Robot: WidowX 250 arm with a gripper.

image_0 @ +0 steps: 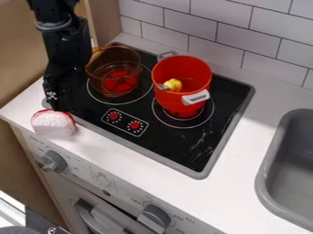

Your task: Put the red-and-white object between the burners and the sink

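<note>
Claw (54, 105) right at the red-and-white object (54, 124)!
It sits on the desk's (241, 151) near-left stretch, claw at its 12 o'clock, likely there for grasping; spread or pinching, I can't tell, while the goal between burners (191, 122) and sink (260, 178) lies toward 3 o'clock

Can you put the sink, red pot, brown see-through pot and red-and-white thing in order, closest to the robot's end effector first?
1. Red-and-white thing: on the counter, just below the end effector in the picture.
2. Brown see-through pot: left burner.
3. Red pot: right burner.
4. Sink: far right.
</note>
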